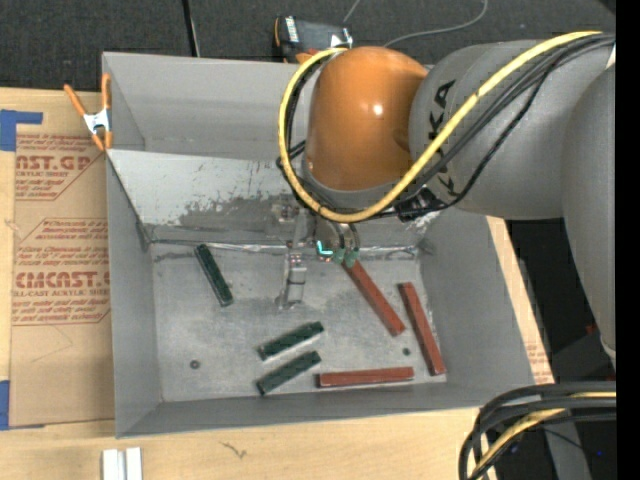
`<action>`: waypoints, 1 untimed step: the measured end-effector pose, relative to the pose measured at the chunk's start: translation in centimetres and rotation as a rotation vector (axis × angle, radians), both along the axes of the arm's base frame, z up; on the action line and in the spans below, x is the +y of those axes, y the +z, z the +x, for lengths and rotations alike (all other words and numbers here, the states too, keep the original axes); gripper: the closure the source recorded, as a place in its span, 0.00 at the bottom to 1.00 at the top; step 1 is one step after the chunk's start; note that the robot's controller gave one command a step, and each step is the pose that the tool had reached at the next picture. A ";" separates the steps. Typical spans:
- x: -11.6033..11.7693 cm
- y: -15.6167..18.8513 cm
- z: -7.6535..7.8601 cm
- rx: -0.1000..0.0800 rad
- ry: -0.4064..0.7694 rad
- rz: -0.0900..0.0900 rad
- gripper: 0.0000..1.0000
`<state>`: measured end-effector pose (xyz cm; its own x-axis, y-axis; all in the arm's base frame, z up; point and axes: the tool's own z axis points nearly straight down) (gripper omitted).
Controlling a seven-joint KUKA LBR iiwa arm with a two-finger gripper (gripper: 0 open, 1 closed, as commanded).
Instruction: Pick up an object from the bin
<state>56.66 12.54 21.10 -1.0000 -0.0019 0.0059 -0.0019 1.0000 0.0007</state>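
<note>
1. Red-brown flat bar (365, 376) lies along the front wall, with two dark green bars (290, 340) just left of it, apart from the work.
2. Mid-bin: slanted red-brown bar (377, 298), its upper end under the wrist. Likely my target. I'd straddle its narrow width, descend squarely, and close before lifting.
3. Below the orange cover (365, 118) the jaws are mostly hidden; I cannot tell whether wide or narrow.
4. Arm (520, 128) reaches in from the right, wrist pointing down near the back wall.

an orange and black device (300, 34) is seen on the dark floor (70, 13), a thin cable (362, 1) laid beside it, a black rod (186, 13) further left.
</note>
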 end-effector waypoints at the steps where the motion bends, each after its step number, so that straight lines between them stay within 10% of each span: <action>1: -3.8 -11.0 -1.3 -0.001 0.254 0.000 0.00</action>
